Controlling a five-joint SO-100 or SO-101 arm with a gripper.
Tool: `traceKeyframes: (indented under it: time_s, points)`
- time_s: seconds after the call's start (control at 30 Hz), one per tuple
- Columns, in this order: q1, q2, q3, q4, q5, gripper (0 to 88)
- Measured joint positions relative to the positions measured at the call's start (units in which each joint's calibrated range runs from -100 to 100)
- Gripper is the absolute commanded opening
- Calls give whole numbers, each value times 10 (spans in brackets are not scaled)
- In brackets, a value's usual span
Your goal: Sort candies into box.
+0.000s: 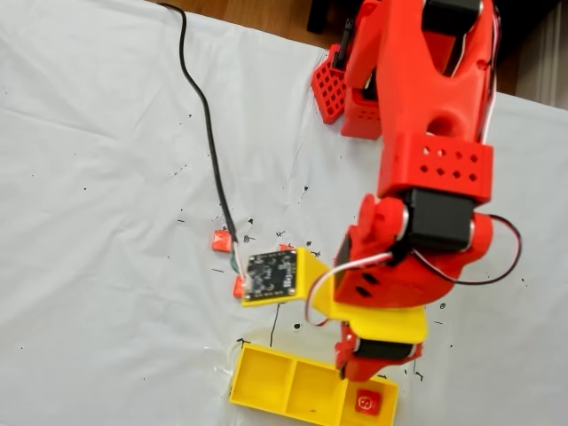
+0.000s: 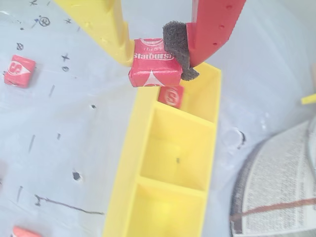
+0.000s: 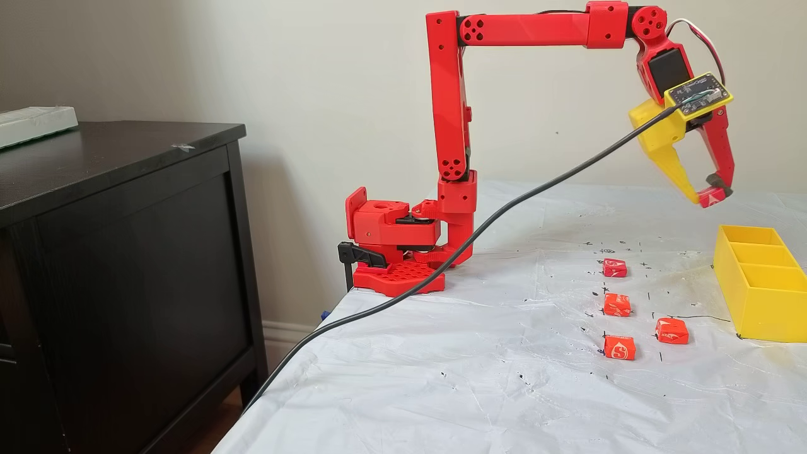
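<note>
Candies lie in three places. One deeper red candy (image 2: pixel 153 69) sits clamped in my tool (image 2: pixel 157 58), pinched between the yellow finger (image 2: pixel 106 27) and the red finger's dark foam pad (image 2: pixel 178 47), and the side fixed view shows it held well above the table (image 3: pixel 441 378). In the wrist view it hangs over the end compartment of the box (image 2: pixel 126 163), where another red candy (image 2: pixel 171 96) already rests. Four more candies (image 3: pixel 615 267) (image 3: pixel 617 304) (image 3: pixel 671 330) (image 3: pixel 619 347) lie on the white cover near the box, apart from each other.
</note>
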Motion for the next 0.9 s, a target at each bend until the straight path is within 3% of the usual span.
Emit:
traceKeyframes:
  time_s: [0.77,0.8,0.9]
  points:
    - [24,139,-80,-51,5,2]
    - [24,139,-80,-51,5,118]
    - [24,139,-80,-51,5,295]
